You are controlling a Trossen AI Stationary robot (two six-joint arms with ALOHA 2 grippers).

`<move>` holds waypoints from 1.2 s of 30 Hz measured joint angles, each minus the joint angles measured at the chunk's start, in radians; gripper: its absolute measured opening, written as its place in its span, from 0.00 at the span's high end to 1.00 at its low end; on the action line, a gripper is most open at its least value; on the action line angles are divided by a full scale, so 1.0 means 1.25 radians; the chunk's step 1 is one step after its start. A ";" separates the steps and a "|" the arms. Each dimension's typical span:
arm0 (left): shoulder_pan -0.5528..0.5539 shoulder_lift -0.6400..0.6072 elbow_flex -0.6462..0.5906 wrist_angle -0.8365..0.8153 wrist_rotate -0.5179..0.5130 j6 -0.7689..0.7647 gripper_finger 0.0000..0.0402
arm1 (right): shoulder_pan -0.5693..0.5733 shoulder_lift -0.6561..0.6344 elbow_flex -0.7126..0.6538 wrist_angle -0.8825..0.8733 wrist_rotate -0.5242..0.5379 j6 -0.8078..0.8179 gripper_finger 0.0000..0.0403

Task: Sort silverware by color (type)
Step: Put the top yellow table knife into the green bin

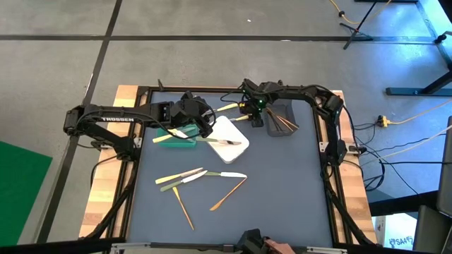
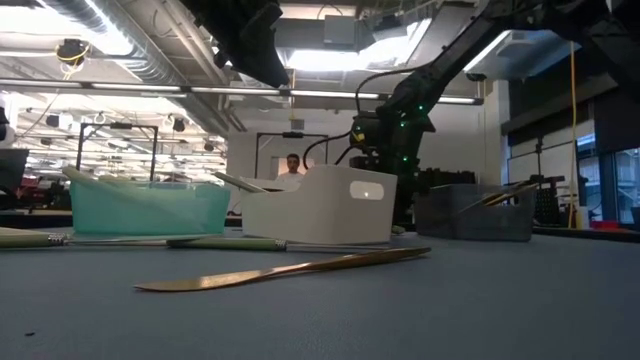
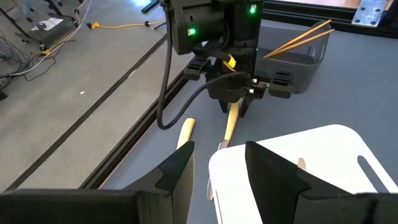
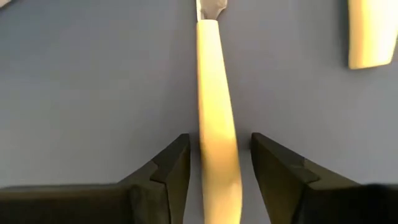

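The right end effector [image 4: 214, 163] is down at the table's [image 1: 282, 183] far edge, beside the grey container [image 1: 281, 121]; its fingers stand apart on either side of a pale yellow utensil handle [image 4: 217, 112], not visibly pressing it; a second pale yellow handle [image 4: 372, 32] lies near; the left end effector [image 3: 217, 171] hangs open over the white container [image 3: 323, 162], between the green container [image 1: 178, 139] and the grey one; more silverware [image 1: 201, 176] lies scattered mid-table, and orange-brown pieces [image 1: 284, 124] rest in the grey container.
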 joint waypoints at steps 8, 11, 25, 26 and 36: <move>0.000 0.000 0.000 -0.002 0.000 0.000 0.66 | 0.000 0.007 0.001 -0.002 -0.003 0.000 0.69; 0.000 0.000 0.000 -0.002 0.000 0.000 0.66 | 0.000 0.007 0.001 -0.002 -0.001 0.000 0.78; 0.000 0.000 0.000 0.002 0.000 -0.001 0.66 | 0.000 0.014 0.065 -0.052 0.064 -0.001 0.91; 0.000 0.000 0.000 0.002 0.000 -0.001 0.66 | -0.001 0.014 0.075 -0.057 0.076 0.000 0.91; 0.000 -0.018 0.000 0.022 -0.006 -0.002 0.66 | -0.001 0.013 0.192 -0.108 0.221 -0.024 0.92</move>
